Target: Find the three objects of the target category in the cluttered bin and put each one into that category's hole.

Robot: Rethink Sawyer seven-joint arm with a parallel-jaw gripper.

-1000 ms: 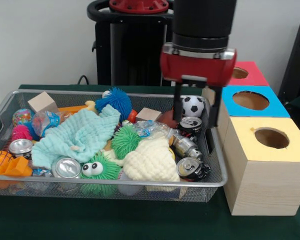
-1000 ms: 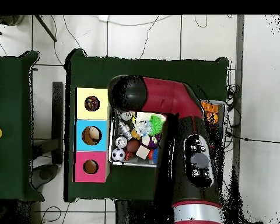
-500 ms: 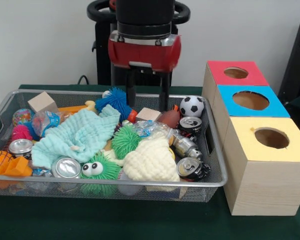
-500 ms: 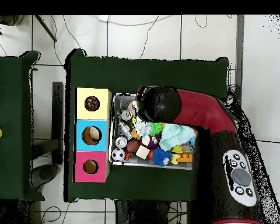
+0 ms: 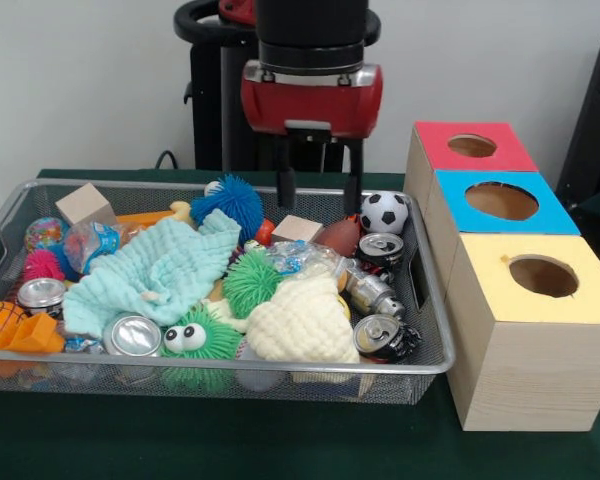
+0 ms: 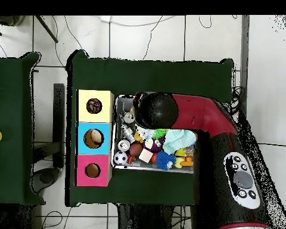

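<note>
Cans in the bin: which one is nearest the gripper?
The can just below the soccer ball, at the bin's far right. It lies closest to the open gripper; the other cans sit nearer the front rim or far left.

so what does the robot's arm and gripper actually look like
The arm is glossy red with a black rounded joint and a black panel carrying round grey buttons. In the front view, a black cylindrical wrist ends in a red block with a metal band, and the gripper has two thin, straight black fingers.

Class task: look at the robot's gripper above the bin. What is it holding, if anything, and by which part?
Nothing is held. The gripper hangs open and empty above the bin.
</note>
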